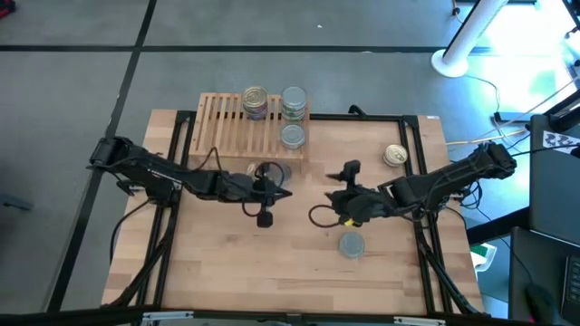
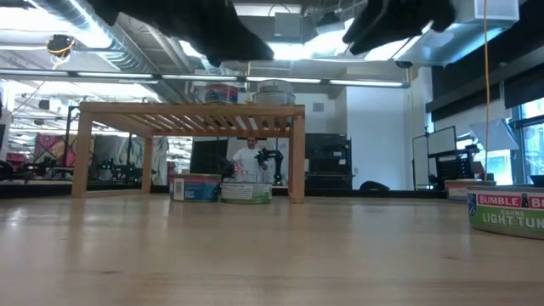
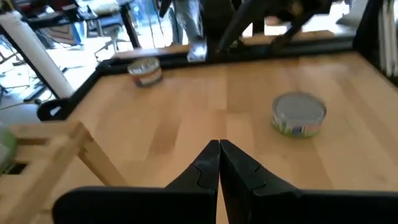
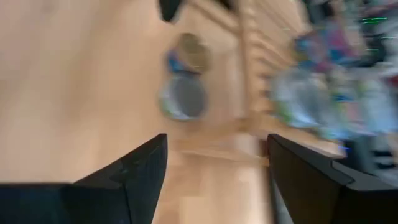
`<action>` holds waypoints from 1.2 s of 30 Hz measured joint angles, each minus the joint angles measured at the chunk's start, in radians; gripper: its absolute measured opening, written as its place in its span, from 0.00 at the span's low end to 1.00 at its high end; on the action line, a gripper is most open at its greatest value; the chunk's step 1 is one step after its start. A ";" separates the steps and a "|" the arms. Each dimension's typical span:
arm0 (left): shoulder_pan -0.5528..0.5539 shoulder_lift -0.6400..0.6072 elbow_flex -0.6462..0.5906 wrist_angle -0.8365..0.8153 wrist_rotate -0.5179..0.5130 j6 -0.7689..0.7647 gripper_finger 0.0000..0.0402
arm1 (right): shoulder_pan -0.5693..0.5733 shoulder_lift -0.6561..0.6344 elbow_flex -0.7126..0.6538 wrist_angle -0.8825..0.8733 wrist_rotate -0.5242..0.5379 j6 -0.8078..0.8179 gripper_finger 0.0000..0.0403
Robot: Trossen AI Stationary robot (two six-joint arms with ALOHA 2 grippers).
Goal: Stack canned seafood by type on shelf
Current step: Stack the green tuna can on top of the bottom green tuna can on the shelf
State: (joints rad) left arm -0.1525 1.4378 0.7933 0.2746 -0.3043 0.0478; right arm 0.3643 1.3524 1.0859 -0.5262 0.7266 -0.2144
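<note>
The light-wood slatted shelf (image 1: 231, 125) stands at the table's far side. On its top are a stack of gold-lidded cans (image 1: 256, 101), a stack of silver-lidded cans (image 1: 293, 101) and a single silver can (image 1: 292, 137). A gold can (image 4: 188, 53) and a silver can (image 4: 184, 97) rest on the table at the shelf's near edge. More cans lie on the table: a gold one (image 1: 394, 155) and a silver one (image 1: 352, 244). My left gripper (image 1: 276, 190) hovers shut above the table by the pair at the shelf. My right gripper (image 1: 337, 188) hovers open at mid-table, holding nothing.
A black frame (image 1: 412, 118) runs along the table's edges. In the low view the shelf's legs (image 2: 296, 161) stand on the tabletop, and a person shows far behind in the room. Bare wood lies toward the table's near edge (image 1: 272, 281).
</note>
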 joint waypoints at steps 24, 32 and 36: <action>0.070 0.235 -0.001 -0.058 -0.075 -0.007 0.36 | -0.177 -0.073 -0.472 0.544 -0.291 0.050 0.68; 0.108 0.297 -0.001 -0.063 -0.083 0.024 0.36 | -0.230 0.054 -0.499 0.783 -0.395 0.018 0.68; 0.117 0.326 -0.001 -0.065 -0.103 0.034 0.36 | -0.226 0.141 -0.499 0.901 -0.408 -0.048 0.68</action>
State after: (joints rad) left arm -0.0357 1.7637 0.7925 0.2093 -0.4076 0.0819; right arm 0.1379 1.4937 0.5869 0.3743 0.3189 -0.2620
